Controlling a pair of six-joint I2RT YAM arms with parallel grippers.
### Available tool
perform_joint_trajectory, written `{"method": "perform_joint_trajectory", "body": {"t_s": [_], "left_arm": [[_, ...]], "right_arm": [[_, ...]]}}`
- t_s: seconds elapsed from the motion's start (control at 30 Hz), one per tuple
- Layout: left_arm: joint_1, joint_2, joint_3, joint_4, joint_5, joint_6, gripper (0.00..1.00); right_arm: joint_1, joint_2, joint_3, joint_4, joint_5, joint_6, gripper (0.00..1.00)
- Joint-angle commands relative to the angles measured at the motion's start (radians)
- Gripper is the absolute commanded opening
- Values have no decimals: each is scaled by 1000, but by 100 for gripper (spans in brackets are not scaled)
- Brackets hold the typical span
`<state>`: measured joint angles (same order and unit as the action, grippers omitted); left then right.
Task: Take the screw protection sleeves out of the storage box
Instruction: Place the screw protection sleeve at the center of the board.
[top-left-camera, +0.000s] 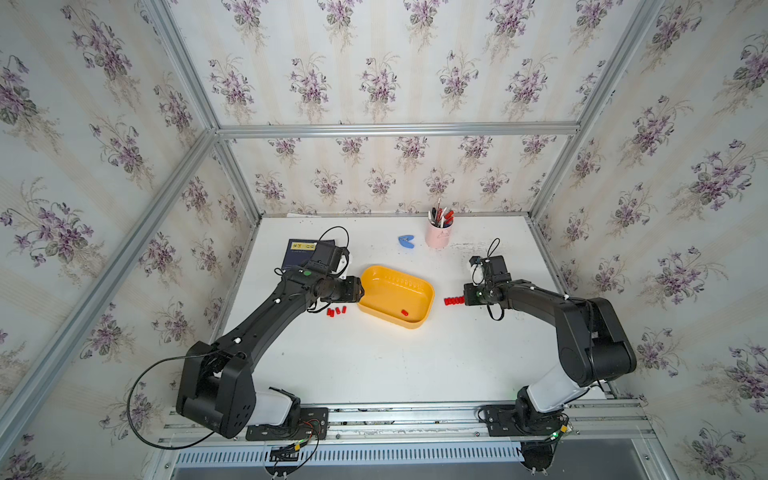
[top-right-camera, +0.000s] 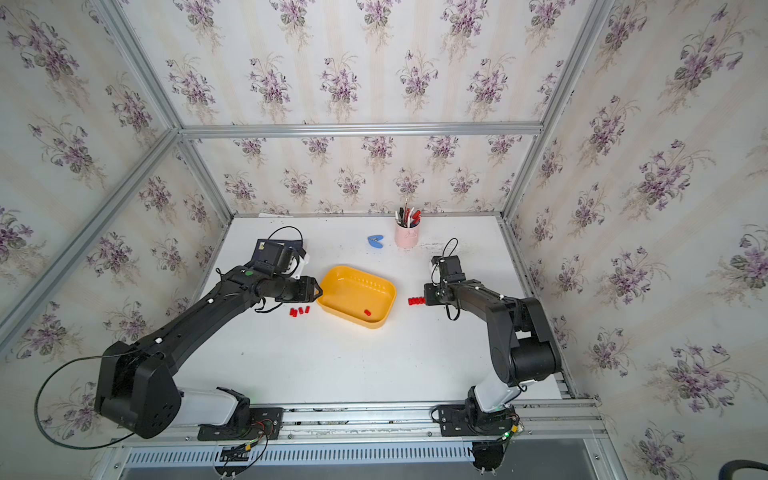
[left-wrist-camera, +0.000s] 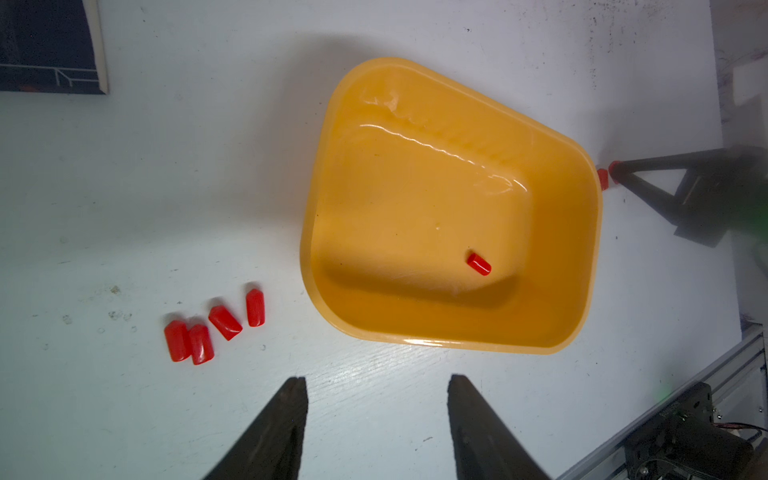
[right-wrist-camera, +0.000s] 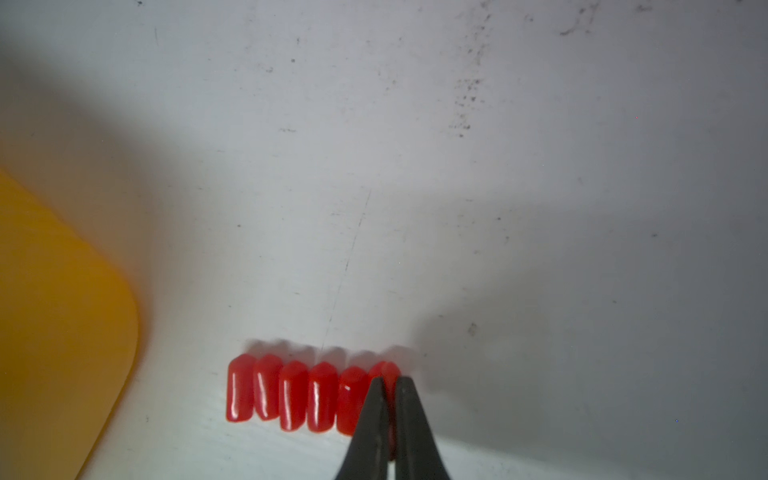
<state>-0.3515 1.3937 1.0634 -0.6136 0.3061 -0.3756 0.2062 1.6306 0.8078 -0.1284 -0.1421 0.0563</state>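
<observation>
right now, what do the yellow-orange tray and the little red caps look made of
The shallow yellow-orange tray: likely moulded plastic, glossy; bright glare streaks run along its inner wall. The tiny red cylindrical caps: probably soft plastic or vinyl, smooth and shiny; each shows a white highlight line.

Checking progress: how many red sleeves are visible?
11 sleeves: one inside the storage box, four on the table by the left fingers, six in a row at the right fingers, one half-covered.

my left arm (top-left-camera: 266, 316) stretches forward and inward, wrist level, left claw (left-wrist-camera: 377, 380) with fingers spread apart. my right arm (top-left-camera: 540, 299) folds at the elbow, right claw (right-wrist-camera: 390, 384) tipped low, fingers pinched nearly together.
</observation>
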Motion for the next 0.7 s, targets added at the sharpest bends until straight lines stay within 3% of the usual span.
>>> {"method": "perform_joint_trajectory", "body": {"t_s": [0.0, 0.27, 0.67], "left_arm": [[-1, 4, 12, -13, -13, 7, 59], [-8, 8, 17, -17, -18, 9, 59], [-21, 6, 17, -21, -28, 13, 59]], "right_arm": [[-2, 3, -1, 11, 10, -6, 9], [-3, -2, -12, 11, 12, -6, 10], [-7, -13, -11, 2, 14, 0, 21]]}}
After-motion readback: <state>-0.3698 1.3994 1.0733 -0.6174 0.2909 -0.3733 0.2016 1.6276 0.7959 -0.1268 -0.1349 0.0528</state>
